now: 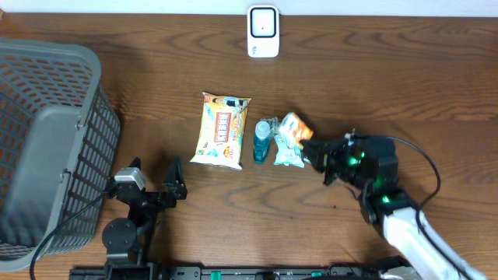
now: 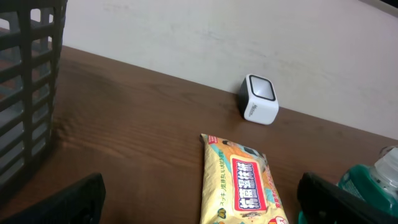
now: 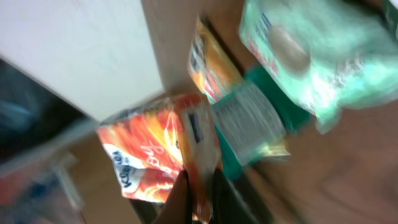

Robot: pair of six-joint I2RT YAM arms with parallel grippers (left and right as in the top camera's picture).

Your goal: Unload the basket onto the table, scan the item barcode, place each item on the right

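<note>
Beside the bottle (image 1: 262,141), right fingers (image 3: 176,205) pinch the orange packet (image 3: 155,152)

Left: basket (image 1: 99,148) walls off that side, close beside the left gripper (image 1: 156,175).
Centre: pack (image 1: 223,131), bottle (image 1: 262,141) and pouch (image 1: 288,154) lie in a tight row with no gap wide enough to pass.
Right of row: right gripper (image 1: 317,152) with orange packet (image 1: 296,126) crowds the pouch.
Far: bare wood between row and scanner (image 1: 263,32).
Near: bare wood between the arms.
</note>
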